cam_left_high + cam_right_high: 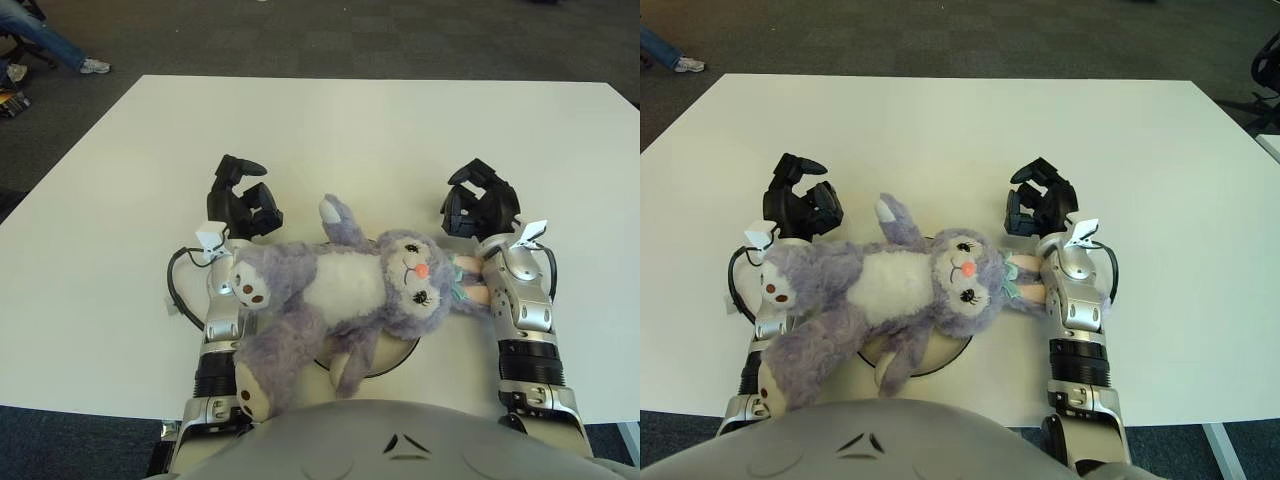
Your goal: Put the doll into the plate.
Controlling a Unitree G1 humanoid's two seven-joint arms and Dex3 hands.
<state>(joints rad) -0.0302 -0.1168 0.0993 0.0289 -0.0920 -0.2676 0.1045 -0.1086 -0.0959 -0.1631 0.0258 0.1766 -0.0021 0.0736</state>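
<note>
A purple plush bunny doll (340,290) with a white belly lies on its back across a white plate (392,358), which shows only as a dark-rimmed edge under the doll's body. The doll's legs drape over my left forearm and its ears reach my right wrist. My left hand (240,197) shows beyond the doll's legs on the left, fingers curled and holding nothing. My right hand (480,200) shows beyond the doll's head on the right, fingers curled and holding nothing.
The white table (380,140) stretches ahead of both hands. A black cable (178,290) loops by my left forearm. A person's foot (90,66) and dark carpet show beyond the far left edge.
</note>
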